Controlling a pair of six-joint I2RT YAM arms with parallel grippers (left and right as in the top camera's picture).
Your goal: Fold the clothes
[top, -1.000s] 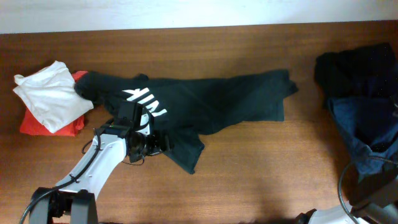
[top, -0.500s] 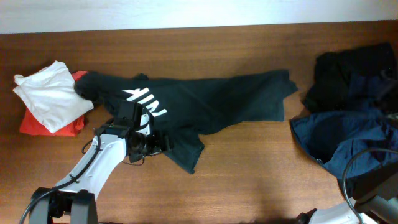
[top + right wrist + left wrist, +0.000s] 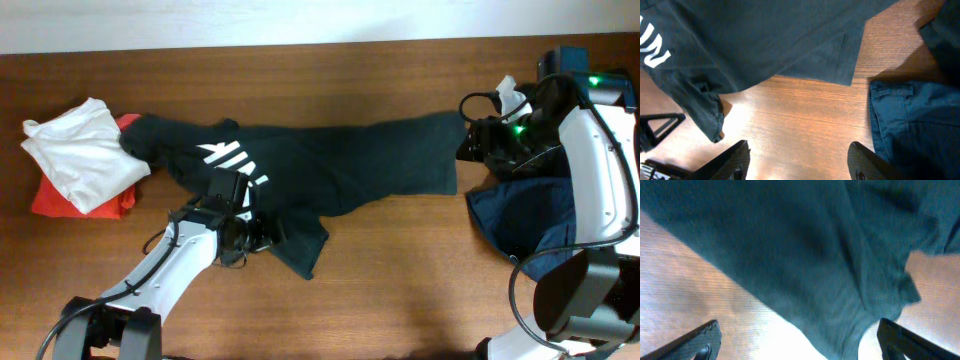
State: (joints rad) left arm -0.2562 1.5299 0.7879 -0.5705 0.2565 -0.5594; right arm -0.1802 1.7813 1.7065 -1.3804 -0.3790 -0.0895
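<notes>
Left gripper (image 3: 799,344), jaws spread wide and empty, hangs directly over the black T-shirt (image 3: 340,160), whose long axis runs off to its right toward the right gripper (image 3: 797,162), also parted, near that far end

Black T-shirt (image 3: 765,40) near navy garment (image 3: 912,130)

Left arm (image 3: 165,268): white rounded plastic links, black joints, thin black looped cable (image 3: 160,238) near the wrist. Right arm (image 3: 605,160): same white shell, bulky black base joint (image 3: 575,295), small green lit LED (image 3: 597,80). Left gripper (image 3: 799,342) and right gripper (image 3: 800,160) had matte black wedge-shaped fingers (image 3: 732,157).
</notes>
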